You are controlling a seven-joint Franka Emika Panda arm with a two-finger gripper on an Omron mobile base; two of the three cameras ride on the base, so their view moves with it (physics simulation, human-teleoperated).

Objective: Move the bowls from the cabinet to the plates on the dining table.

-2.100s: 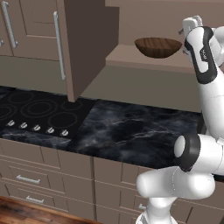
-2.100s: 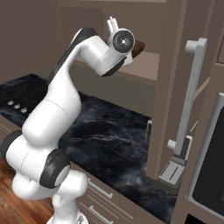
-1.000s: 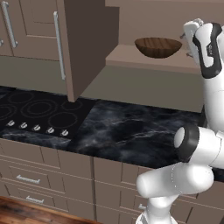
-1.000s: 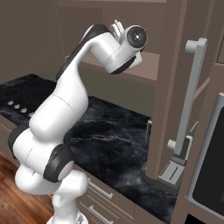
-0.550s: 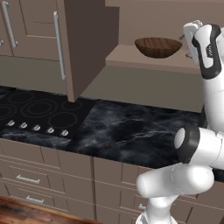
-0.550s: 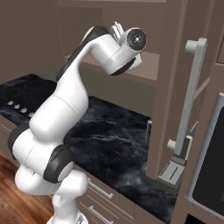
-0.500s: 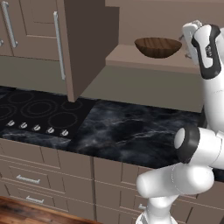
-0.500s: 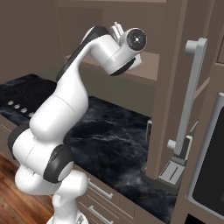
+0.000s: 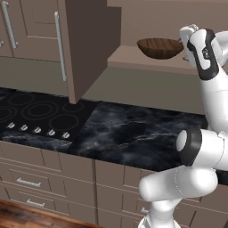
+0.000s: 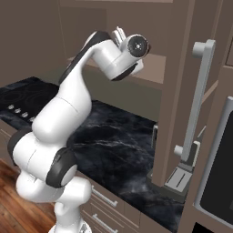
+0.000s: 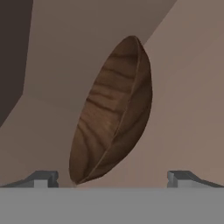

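Early going: wooden bowl sitting on the open cabinet shelf, not yet gripped. Jaws spread wide, lined up just short of its rim. Carrying to plates all ahead.

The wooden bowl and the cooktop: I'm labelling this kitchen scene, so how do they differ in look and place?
The wooden bowl is brown and grained, the cooktop black with ring marks. The bowl is rounded and hollow; the cooktop lies flat. The bowl sits up on the open cabinet shelf; the cooktop is down in the marble counter.
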